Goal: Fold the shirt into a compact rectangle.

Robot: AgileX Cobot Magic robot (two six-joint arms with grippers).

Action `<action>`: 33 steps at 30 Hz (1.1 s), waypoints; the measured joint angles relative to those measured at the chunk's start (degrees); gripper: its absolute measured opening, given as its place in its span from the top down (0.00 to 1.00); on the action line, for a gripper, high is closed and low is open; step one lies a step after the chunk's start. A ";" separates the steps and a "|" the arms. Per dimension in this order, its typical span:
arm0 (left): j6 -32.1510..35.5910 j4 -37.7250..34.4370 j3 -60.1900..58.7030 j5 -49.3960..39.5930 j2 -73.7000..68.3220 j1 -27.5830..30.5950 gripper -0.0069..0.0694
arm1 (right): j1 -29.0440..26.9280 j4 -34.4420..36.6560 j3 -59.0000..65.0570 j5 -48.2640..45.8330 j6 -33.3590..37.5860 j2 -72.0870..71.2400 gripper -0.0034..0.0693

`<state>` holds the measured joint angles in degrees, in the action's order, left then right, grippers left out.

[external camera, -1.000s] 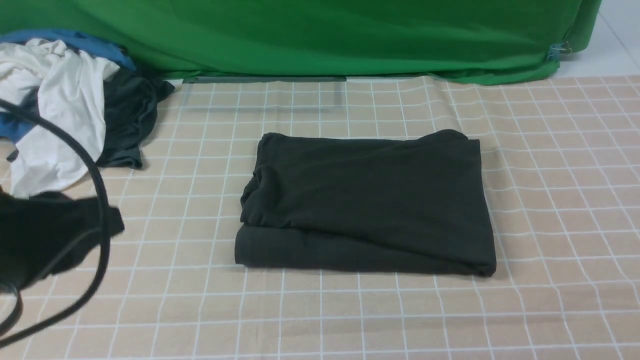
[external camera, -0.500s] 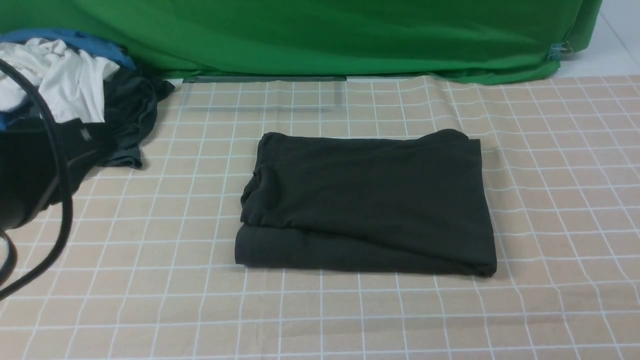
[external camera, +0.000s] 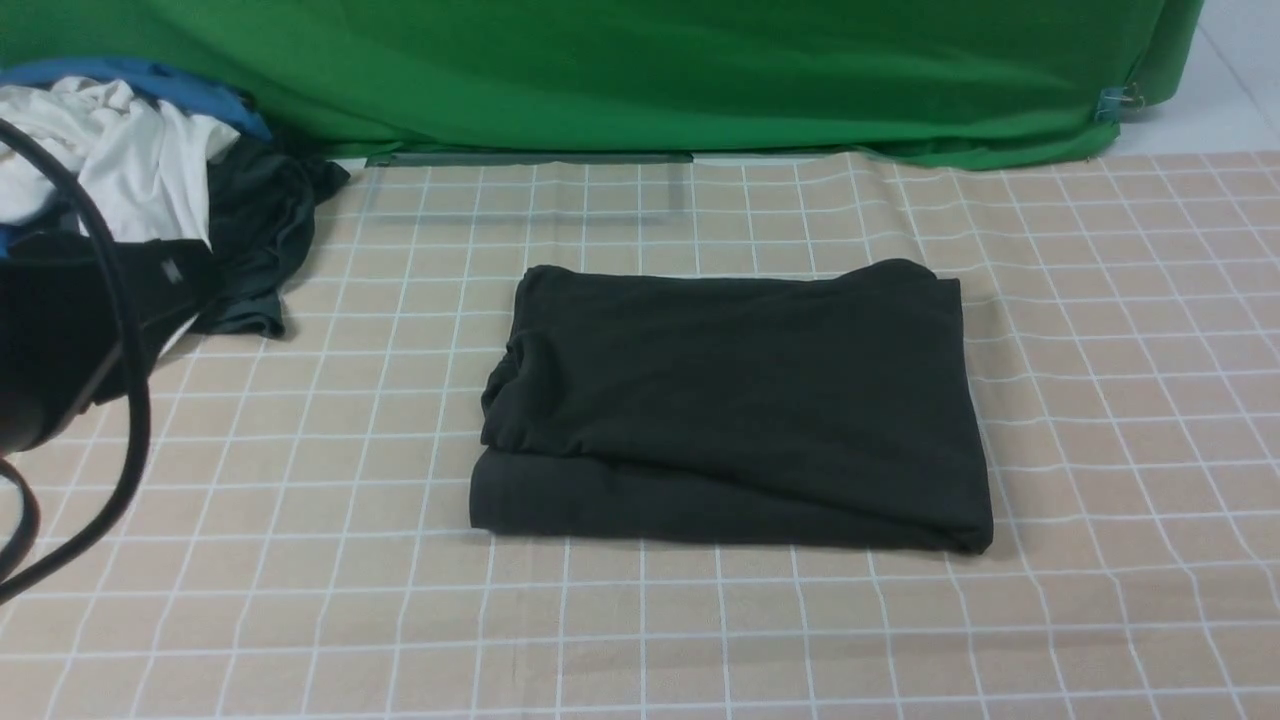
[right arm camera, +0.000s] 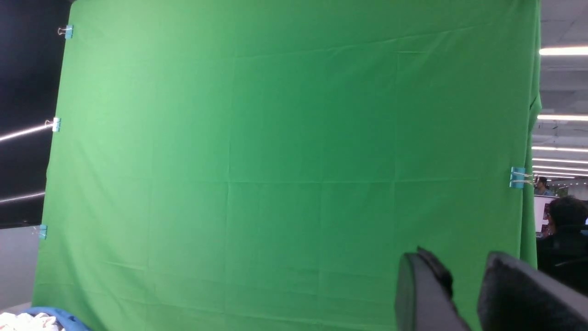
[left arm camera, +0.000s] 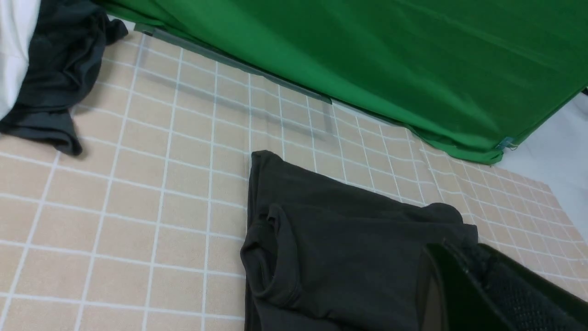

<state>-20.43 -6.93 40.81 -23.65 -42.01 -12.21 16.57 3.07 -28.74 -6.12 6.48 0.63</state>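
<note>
Black and limp, the shirt [external camera: 735, 400] lies folded mid-counter, light but likely to sag, best pinched at its near corners; left claw [left arm camera: 464, 271] shut and empty, right claw [right arm camera: 464, 285] parted, holding nothing.

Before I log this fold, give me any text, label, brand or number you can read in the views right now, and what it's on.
None can be read.
The shirt lies folded on the checked cloth with plain black fabric up; no print or tag shows.
The clothes pile shows no lettering.
A small pale mark on the left arm is too blurred to read.
The green backdrop is blank.
</note>
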 joint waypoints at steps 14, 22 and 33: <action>7.91 3.12 -4.53 3.77 5.37 0.26 0.89 | 0.00 0.00 0.00 0.00 0.00 0.00 0.63; 10.39 2.93 -28.54 19.26 24.62 8.75 0.89 | 0.00 0.00 0.00 0.00 0.00 0.00 0.63; 10.48 4.57 -41.22 10.09 41.72 13.44 0.89 | -0.06 0.05 0.00 0.00 0.00 0.01 0.63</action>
<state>-9.96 -2.37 -0.41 -13.56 -0.29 1.23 16.51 3.12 -28.74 -6.12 6.48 0.64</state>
